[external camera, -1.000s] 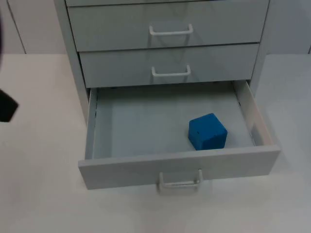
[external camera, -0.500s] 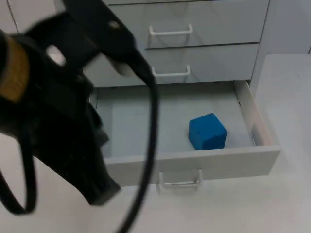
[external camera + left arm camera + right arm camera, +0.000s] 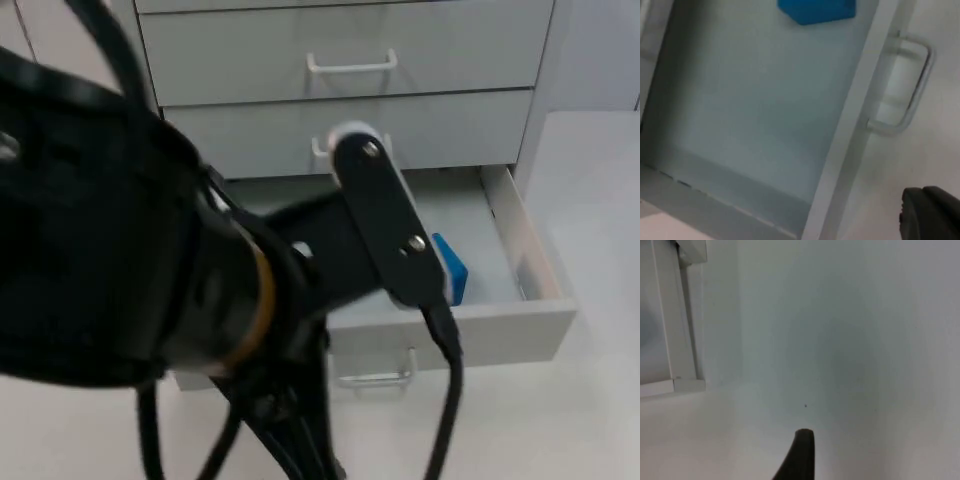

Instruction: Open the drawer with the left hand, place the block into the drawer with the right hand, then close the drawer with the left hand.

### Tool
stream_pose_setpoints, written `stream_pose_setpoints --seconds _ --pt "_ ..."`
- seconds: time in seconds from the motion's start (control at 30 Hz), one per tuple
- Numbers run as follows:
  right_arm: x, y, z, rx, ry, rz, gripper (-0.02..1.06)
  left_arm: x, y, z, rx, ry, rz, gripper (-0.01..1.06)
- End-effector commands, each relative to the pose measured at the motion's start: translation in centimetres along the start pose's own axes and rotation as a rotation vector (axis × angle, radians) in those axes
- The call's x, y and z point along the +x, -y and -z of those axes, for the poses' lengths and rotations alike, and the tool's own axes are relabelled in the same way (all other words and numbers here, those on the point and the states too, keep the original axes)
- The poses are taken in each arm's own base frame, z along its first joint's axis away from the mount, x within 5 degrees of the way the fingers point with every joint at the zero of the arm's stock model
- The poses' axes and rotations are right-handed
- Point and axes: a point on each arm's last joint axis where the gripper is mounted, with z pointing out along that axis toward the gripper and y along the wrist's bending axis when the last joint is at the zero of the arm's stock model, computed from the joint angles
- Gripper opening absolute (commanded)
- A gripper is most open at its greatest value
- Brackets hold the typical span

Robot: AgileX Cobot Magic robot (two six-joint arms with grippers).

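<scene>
The bottom drawer (image 3: 526,250) of the grey cabinet stands pulled out. A blue block (image 3: 453,268) lies on its floor toward the right, partly hidden in the top view by my left arm (image 3: 150,280), which reaches over the drawer's left half. In the left wrist view the blue block (image 3: 817,10) rests inside the open drawer (image 3: 755,115). The drawer's white handle (image 3: 907,85) is beyond the front panel. My left gripper (image 3: 932,215) hovers outside that panel, near the handle, apart from it. My right gripper (image 3: 800,455) waits over bare table beside the cabinet.
Two upper drawers stay shut, the top one with a white handle (image 3: 350,65). The open drawer's handle (image 3: 375,378) juts toward the table's front. White table (image 3: 600,400) extends right of the cabinet. The cabinet's base corner (image 3: 675,315) stands near the right gripper.
My left arm has swung in from the left edge and now covers the drawer's left half and part of the block. Drawer and block have not moved.
</scene>
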Motion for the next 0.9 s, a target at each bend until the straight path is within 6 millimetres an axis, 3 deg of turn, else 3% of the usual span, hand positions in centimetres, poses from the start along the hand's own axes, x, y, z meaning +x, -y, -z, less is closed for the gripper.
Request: stream_pose_setpoints --seconds 0.0,0.57,0.87 --pt "-0.2 0.1 0.3 0.004 0.016 0.007 0.78 -0.6 0.5 -0.7 0.021 0.027 -0.020 0.00" --pt "-0.2 0.1 0.3 0.004 0.020 0.007 0.78 -2.9 2.5 -6.5 0.031 -0.035 -0.151 0.00" --pt "-0.2 0.1 0.3 0.004 0.020 0.007 0.78 -3.3 2.8 -9.3 -0.055 -0.060 -0.200 0.00"
